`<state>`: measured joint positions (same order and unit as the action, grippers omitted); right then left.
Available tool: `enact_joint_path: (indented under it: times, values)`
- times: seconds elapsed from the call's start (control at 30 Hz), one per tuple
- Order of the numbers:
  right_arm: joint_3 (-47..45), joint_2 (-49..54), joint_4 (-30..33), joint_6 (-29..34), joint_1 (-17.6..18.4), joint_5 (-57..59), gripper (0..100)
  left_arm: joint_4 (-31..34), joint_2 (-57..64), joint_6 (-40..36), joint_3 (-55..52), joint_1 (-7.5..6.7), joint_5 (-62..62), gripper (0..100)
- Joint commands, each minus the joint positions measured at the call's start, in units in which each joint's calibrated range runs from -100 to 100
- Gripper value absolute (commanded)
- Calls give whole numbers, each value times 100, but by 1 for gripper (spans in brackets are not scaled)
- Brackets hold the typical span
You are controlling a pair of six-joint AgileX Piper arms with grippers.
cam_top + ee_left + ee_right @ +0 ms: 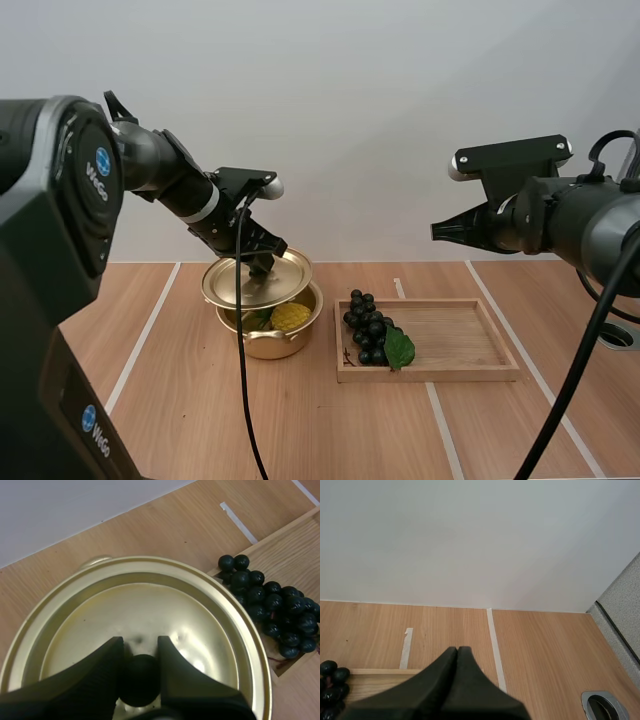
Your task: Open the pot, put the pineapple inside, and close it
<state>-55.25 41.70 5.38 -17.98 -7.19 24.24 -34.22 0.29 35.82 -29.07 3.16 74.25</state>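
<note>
The gold pot (272,335) stands on the table left of the tray, and a yellow pineapple (290,317) lies inside it. My left gripper (262,266) (139,672) is shut on the black knob (139,680) of the gold lid (256,279) (135,625). The lid hangs tilted just over the pot, covering its back half. My right gripper (438,231) (458,651) is shut on nothing, raised high above the table's right side, its fingers together as one wedge.
A wooden tray (455,340) (300,527) sits right of the pot, with a bunch of dark grapes (370,328) (270,602) (330,677) and a green leaf at its left end. White tape lines (150,330) cross the table. A round metal hole (602,705) is at the far right.
</note>
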Motion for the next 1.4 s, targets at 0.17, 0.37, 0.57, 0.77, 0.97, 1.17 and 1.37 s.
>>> enact_joint_path:
  times: [0.17,0.37,0.57,0.77,0.97,1.17,1.37]
  values:
    - [-22,71,9,32,-19,-256,0,-242,-351,195,-6,-8,-93,0]
    - [-22,71,9,32,-19,-263,0,-326,-474,308,-9,-24,-73,0]
    - [-22,71,9,32,-19,-304,0,-313,-474,317,-9,-248,-130,0]
    - [-22,71,9,32,-19,-304,0,346,-474,-79,-9,-366,-658,0]
    - [-22,71,9,32,-19,-304,0,541,-474,-215,-9,-366,-895,0]
    - [-22,71,9,32,-19,-304,0,480,-474,-215,-9,-366,-1053,0]
    - [-22,71,9,32,-19,-304,0,381,-474,-215,-9,-366,-1090,0]
